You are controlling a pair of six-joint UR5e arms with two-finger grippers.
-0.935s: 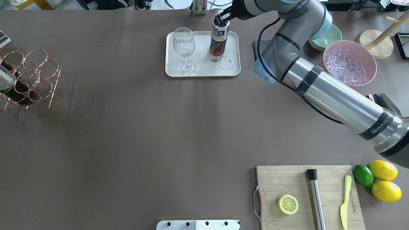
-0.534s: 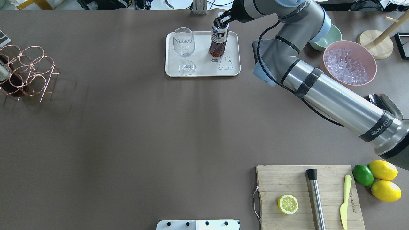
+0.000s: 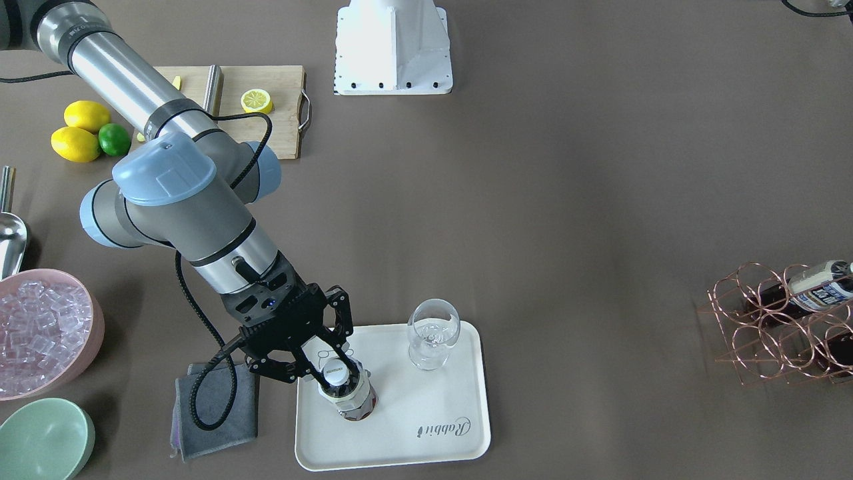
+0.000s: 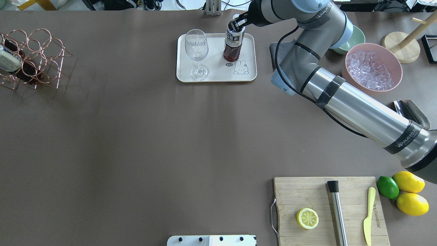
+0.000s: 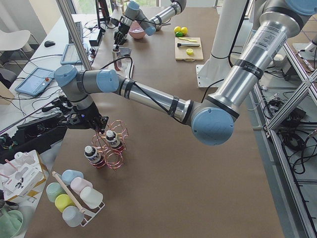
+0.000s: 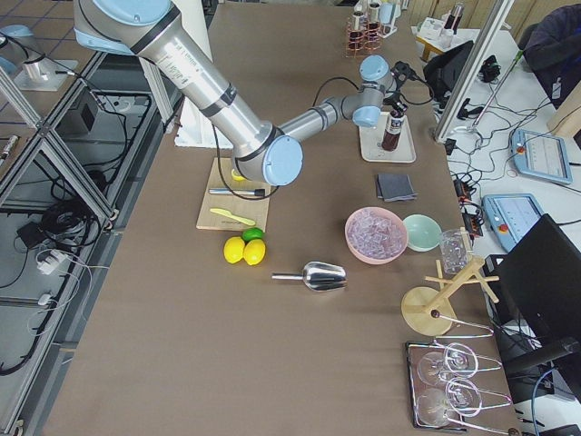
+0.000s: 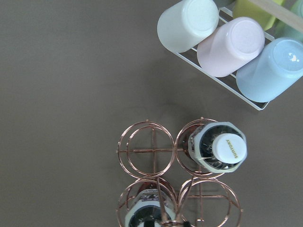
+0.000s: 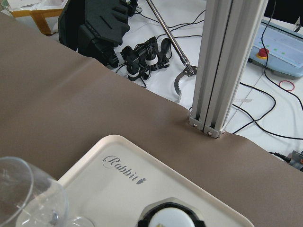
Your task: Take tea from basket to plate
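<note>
One tea bottle (image 4: pixel 233 44) stands on the cream plate (image 4: pixel 218 70), next to the rabbit drawing. My right gripper (image 4: pixel 236 25) is shut on its neck just under the white cap (image 3: pixel 335 377). In the right wrist view the cap (image 8: pixel 169 220) sits at the bottom edge below the "Rabbit" script. The copper wire basket (image 4: pixel 34 58) is at the far left with two more tea bottles (image 7: pixel 222 151) in it. My left gripper (image 5: pixel 94 124) is over the basket's handle, seen only in the exterior left view. It is shut on the handle.
A wine glass (image 4: pixel 196 51) stands on the plate left of the bottle. A grey cloth (image 3: pixel 213 407), a pink bowl of ice (image 4: pixel 374 66) and a green bowl (image 4: pixel 350 39) lie to the plate's right. A rack of pastel cups (image 7: pixel 236 42) stands beside the basket.
The basket with its two bottles has moved away from the robot along the table's left edge. The right gripper and the tea bottle have shifted only slightly on the plate.
</note>
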